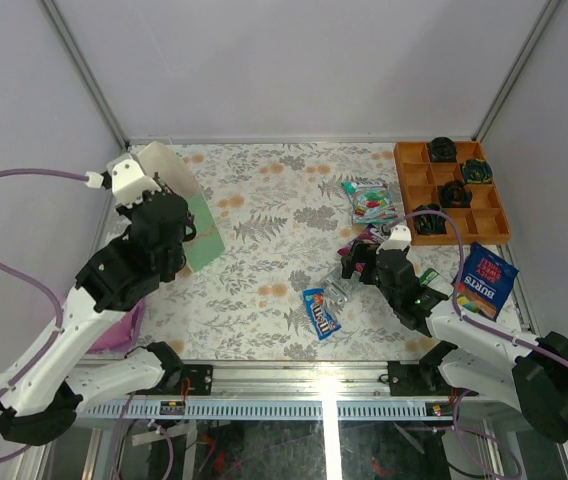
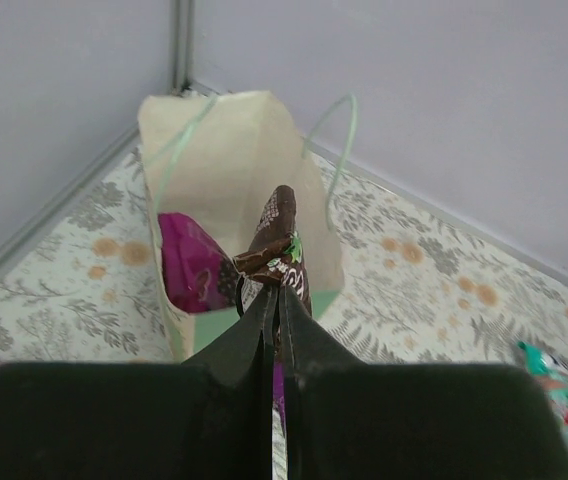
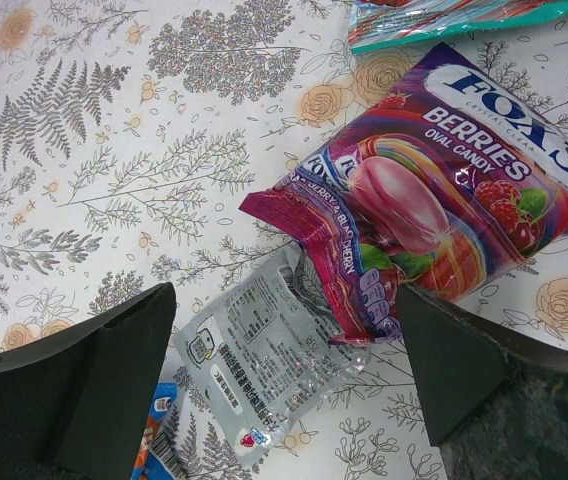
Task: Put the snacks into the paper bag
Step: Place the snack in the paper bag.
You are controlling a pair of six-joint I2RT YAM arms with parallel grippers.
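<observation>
Because it goes inside, left gripper [image 2: 274, 292] pinches dark candy bar [image 2: 280, 232] over paper bag [image 2: 226, 150].
Right gripper [image 3: 284, 365], four o'clock, spread above FOX'S packet [image 3: 434, 215].

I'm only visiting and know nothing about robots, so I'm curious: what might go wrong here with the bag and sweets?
1. The left gripper holds the dark candy bar close to the near rim of the paper bag; released there, it might catch the edge and fall outside.
2. The open right gripper straddles the purple Fox's bag where it overlaps the silver wrapper, so it may pinch both or lose one.
</observation>
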